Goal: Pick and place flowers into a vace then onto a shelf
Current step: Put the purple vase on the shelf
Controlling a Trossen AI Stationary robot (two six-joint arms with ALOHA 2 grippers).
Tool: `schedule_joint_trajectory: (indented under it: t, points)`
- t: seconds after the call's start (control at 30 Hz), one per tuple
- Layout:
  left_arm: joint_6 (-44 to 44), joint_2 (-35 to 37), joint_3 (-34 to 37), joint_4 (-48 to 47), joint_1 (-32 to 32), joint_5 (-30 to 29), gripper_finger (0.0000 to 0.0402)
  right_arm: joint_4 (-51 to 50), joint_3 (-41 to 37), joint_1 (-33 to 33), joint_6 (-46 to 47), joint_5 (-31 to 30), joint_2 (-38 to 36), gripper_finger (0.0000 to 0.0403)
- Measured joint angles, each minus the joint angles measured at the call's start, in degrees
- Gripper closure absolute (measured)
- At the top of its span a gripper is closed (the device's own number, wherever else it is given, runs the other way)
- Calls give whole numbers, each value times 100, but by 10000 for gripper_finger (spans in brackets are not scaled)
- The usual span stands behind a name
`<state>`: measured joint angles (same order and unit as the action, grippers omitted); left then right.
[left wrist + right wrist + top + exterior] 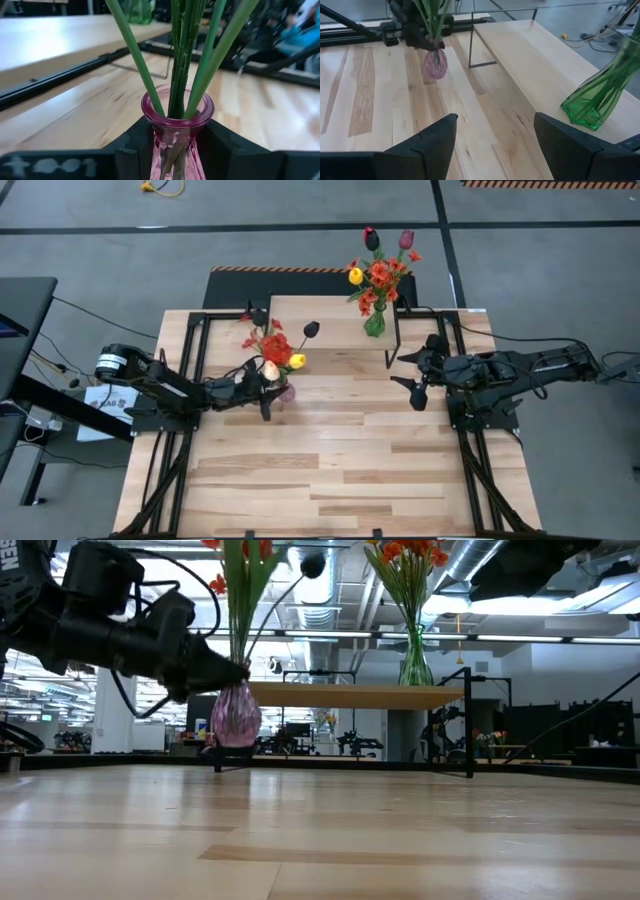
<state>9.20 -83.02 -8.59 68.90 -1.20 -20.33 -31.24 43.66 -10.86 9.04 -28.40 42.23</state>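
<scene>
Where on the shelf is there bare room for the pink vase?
The shelf is bare from its left end to the green vase at its right end. It is crowded around the left gripper clamping the pink vase, flowers overhead.

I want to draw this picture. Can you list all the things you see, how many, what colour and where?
pink vase: one, pink glass, above the table near the shelf's left end, held at its neck
flowers: one bunch, red, yellow, dark, in the pink vase
green vase: one, green glass, on the shelf
second flower bunch: orange-red, yellow, dark, in the green vase
shelf: one, light wood, black legs, far side of table
table: one, wood planks
left end effector: black, closed round the pink vase's neck
right end effector: black, open, empty, by the shelf's right end
</scene>
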Motion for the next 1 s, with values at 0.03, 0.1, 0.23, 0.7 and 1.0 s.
schedule_joint_trajectory:
  t: [0.03,0.1,0.23,0.7,1.0]
  points:
    - [20,0,-20,75,-28,38,297,0,0,-1,0,2,1,143]
    - [36,10,-117,162,-96,113,296,0,0,0,0,1,1,143]
    - [0,154,-393,44,-179,254,293,0,0,1,2,2,1,143]
    - [-771,2107,-1749,-3663,-174,-405,296,-23,-2,0,0,4,3,143]
    - [-1313,2693,-2671,-5301,367,-699,297,-24,0,0,-2,7,3,143]
